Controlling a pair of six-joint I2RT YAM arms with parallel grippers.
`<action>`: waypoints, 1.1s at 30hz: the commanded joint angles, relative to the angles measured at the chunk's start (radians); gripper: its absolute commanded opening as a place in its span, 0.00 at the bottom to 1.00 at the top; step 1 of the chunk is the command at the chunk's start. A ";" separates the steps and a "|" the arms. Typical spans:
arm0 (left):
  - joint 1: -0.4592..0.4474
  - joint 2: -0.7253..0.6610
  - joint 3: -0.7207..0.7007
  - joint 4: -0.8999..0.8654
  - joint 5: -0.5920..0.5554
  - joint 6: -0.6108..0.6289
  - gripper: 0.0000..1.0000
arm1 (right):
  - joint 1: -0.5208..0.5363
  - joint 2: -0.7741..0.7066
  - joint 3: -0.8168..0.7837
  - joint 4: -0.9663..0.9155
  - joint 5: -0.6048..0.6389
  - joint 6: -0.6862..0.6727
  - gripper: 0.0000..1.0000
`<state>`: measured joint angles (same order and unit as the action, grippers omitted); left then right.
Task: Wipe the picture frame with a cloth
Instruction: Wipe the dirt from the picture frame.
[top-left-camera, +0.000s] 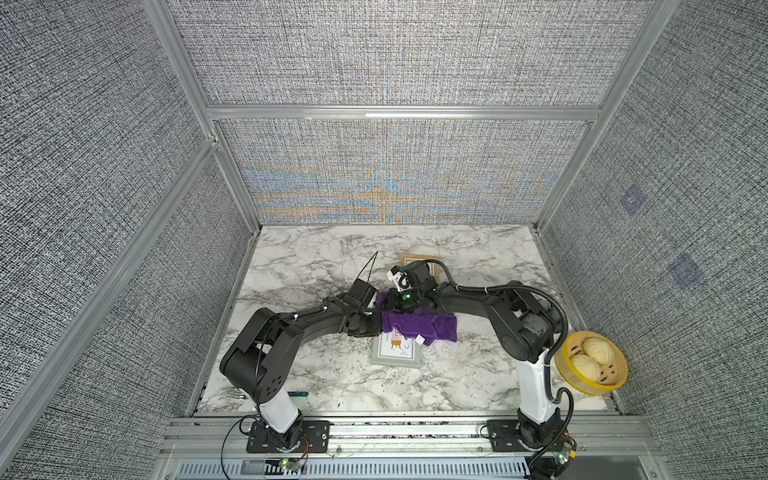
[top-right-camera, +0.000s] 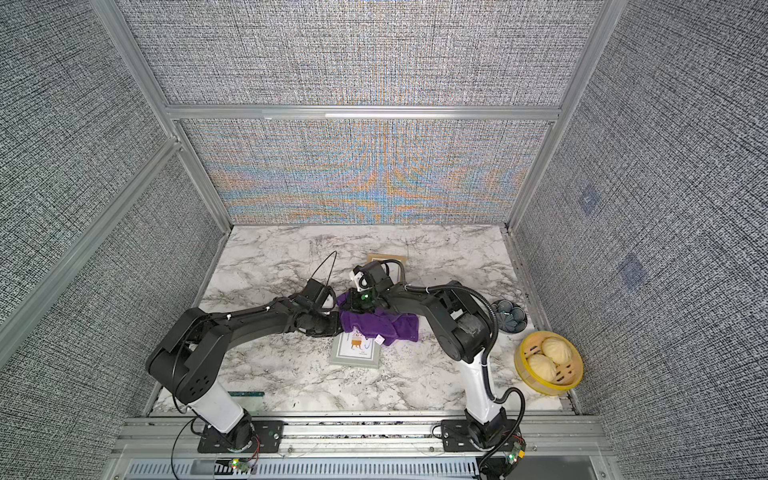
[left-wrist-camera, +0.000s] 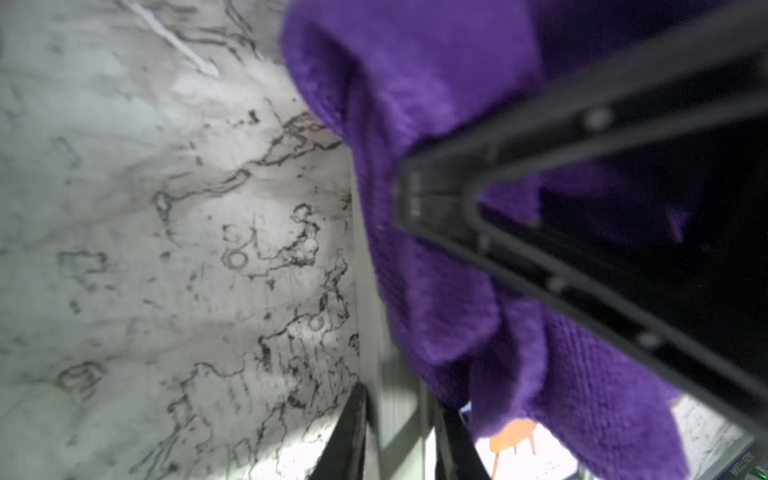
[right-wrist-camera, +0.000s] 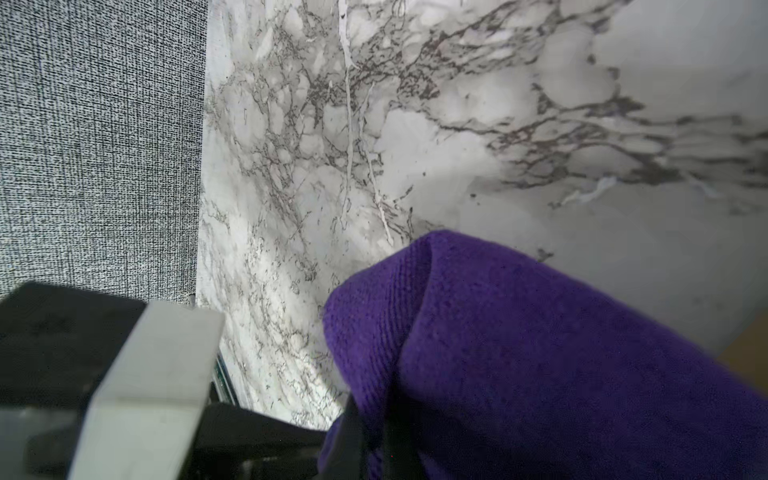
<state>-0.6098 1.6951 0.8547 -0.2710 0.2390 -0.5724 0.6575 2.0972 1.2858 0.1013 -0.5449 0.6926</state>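
The wiping stroke looks to be under way. The cloth is draped over the far end of the picture frame, which sits mid-counter with its near half bare. The right hand is closed tight on a bunched part of the cloth. The left hand, jaws only narrowly parted, appears to clamp the frame's side edge, though that view is blurred. Next, I judge, the right arm should drag the cloth toward the near edge with light pressure while the left steadies the frame. Both arms reach inward, elbows raised, wrists meeting above the frame's far end.
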 joint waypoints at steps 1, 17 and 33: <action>-0.001 0.020 -0.021 -0.224 -0.089 0.006 0.04 | 0.005 0.023 0.014 -0.124 0.125 -0.021 0.00; 0.005 0.040 -0.018 -0.272 -0.154 -0.050 0.03 | -0.077 -0.196 -0.264 -0.264 0.265 -0.145 0.00; 0.005 0.034 -0.019 -0.253 -0.144 -0.015 0.02 | -0.017 -0.028 -0.061 -0.070 0.111 0.000 0.00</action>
<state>-0.6014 1.7004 0.8646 -0.2878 0.2119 -0.6064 0.6510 2.0792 1.2419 0.0948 -0.5312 0.6758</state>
